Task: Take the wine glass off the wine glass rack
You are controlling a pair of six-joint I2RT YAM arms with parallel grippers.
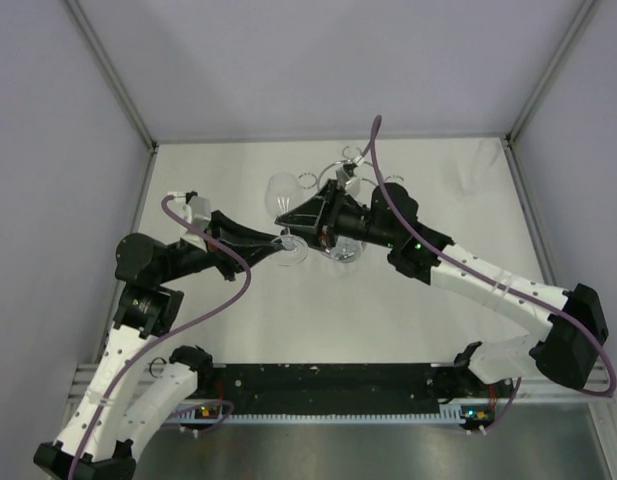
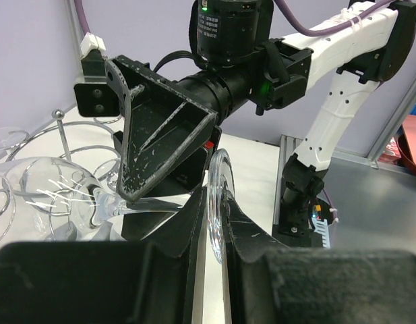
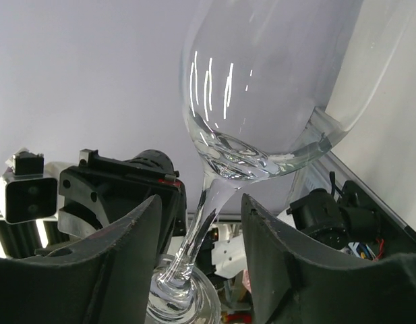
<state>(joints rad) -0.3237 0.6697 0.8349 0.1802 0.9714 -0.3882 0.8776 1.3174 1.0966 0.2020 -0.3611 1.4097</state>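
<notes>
Left gripper (image 1: 284,242) pinches the foot of the wine glass (image 2: 42,192), which is held sideways above mid-table (image 1: 238,330) toward the far edge. Right gripper (image 3: 201,199) has its fingers spread round the stem. The wine glass rack (image 2: 57,115) stands just beside. The glass is already lifted, well clear of the table.

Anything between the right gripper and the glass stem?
Nothing visible. The glass stem sits between the right gripper's open fingers, with a gap on each side. The left gripper clamps the foot.
</notes>
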